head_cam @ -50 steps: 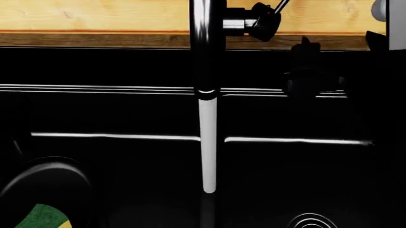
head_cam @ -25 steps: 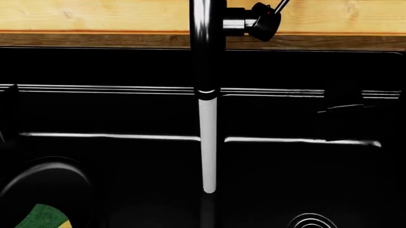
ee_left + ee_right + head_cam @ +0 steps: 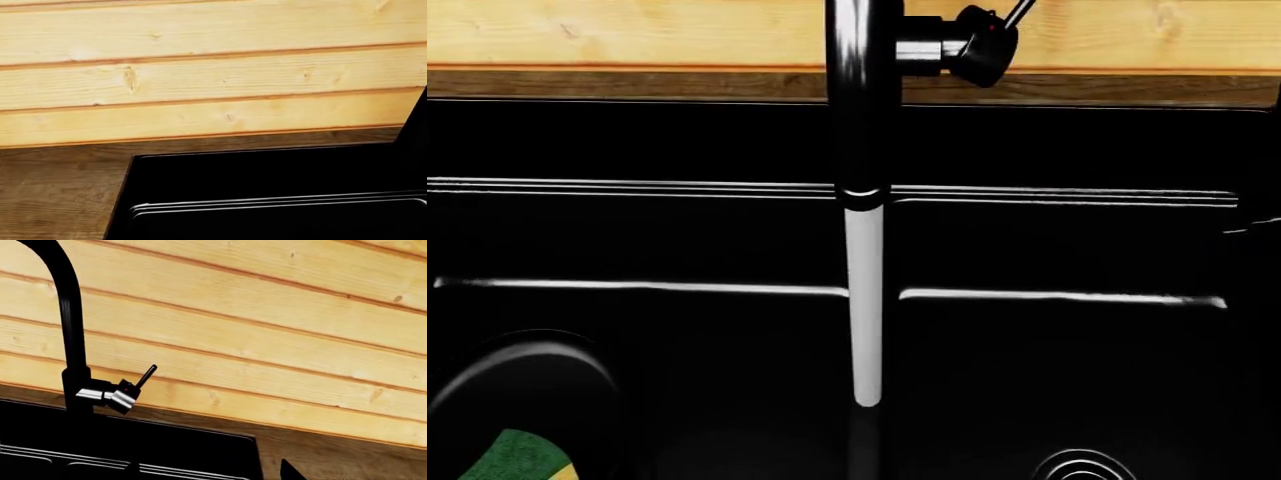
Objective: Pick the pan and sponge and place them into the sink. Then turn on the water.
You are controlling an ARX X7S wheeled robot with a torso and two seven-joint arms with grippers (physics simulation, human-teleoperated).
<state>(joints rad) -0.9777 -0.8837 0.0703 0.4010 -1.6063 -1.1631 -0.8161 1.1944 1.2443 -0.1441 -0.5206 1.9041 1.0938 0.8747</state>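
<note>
In the head view you see the sink (image 3: 627,140) filling most of the frame, its two basins split by the centre divider. The faucet (image 3: 864,90) rises at the back centre, with its lever (image 3: 985,40) angled up to the right. The water (image 3: 865,300) falls as a straight white stream from the spout and ends low over the divider area. The pan (image 3: 521,385) sits in the left basin at the lower left corner, and the sponge (image 3: 518,457), green over yellow, rests on or in it. A ringed drain (image 3: 1081,467) shows in the right basin floor. Part of the right gripper appears in this view, dark at the right edge. In the left wrist view you see the wooden plank wall (image 3: 200,75), the brown countertop (image 3: 60,195) and the back left corner of the sink (image 3: 267,175); the left gripper is outside the picture, so you cannot tell how it stands. In the right wrist view you see the faucet (image 3: 70,330) and its lever (image 3: 145,376) against the wall (image 3: 267,315), with the sink's back right corner (image 3: 167,445) below. A small dark tip (image 3: 290,471) shows at the lower edge; it is too little to tell the right gripper's state.
</note>
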